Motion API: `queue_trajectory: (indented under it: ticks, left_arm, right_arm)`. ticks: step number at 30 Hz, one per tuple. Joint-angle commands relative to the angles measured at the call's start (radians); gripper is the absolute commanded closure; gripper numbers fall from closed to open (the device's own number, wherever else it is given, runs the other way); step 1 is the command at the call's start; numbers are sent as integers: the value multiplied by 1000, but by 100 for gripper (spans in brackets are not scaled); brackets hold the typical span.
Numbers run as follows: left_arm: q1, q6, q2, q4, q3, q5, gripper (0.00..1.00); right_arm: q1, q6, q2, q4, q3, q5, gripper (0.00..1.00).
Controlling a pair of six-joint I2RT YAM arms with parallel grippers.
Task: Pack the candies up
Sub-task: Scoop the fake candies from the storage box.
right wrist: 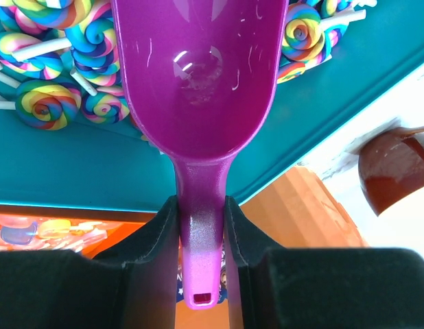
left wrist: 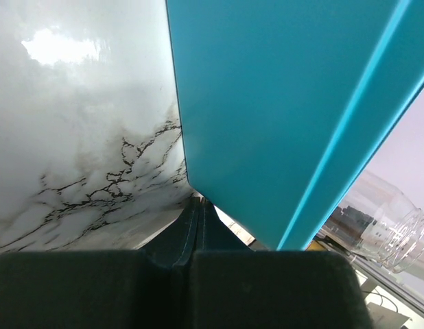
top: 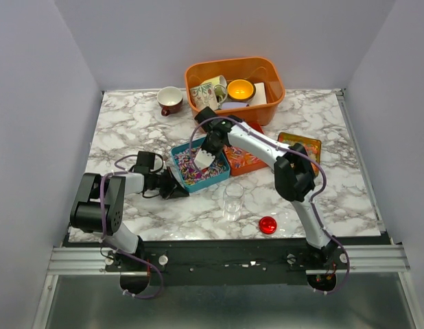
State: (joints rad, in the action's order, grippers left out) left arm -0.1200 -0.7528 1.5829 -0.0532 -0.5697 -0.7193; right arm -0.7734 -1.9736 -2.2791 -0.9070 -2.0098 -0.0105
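Right pincer (right wrist: 200, 209) clamped on the scoop (right wrist: 198, 75) handle, bowl empty, poised over the candies (right wrist: 47, 103) in the tray (left wrist: 280, 103), lined up to dig. Left pincer (top: 178, 188) has its fingers together, nosed against the tray's 7 o'clock corner (likely bracing it against sliding). Jar (top: 233, 200) stands on the worktop (top: 130, 130) at the tray's 5 o'clock, handy for pouring. Lid (top: 267, 225) lies off, further out at 4 o'clock.
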Motion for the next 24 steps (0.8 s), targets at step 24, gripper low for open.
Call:
queue_trajectory:
  ticks: [24]
  left_arm:
    - [-1, 66, 0, 71, -101, -40, 100]
  right_arm:
    - [-138, 452, -187, -489, -280, -427, 99]
